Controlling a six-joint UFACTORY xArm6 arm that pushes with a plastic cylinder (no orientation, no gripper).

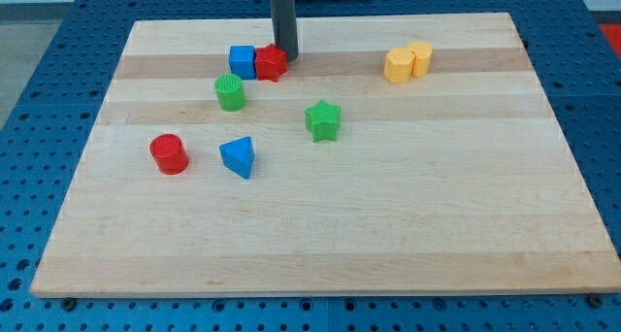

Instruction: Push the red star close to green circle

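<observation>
The red star (pixel 271 63) lies near the view's top, touching the blue cube (pixel 242 61) on its left. The green circle (pixel 230 92) stands just below and left of them, a short gap from the red star. My tip (pixel 285 55) is at the red star's upper right edge, touching or nearly touching it. The rod rises straight up out of the view's top.
A green star (pixel 323 120) lies at mid-board. A red cylinder (pixel 169 153) and a blue triangle (pixel 239 156) lie at the view's left. Two yellow blocks (pixel 408 61) sit together at the top right. The wooden board (pixel 388 225) rests on a blue perforated table.
</observation>
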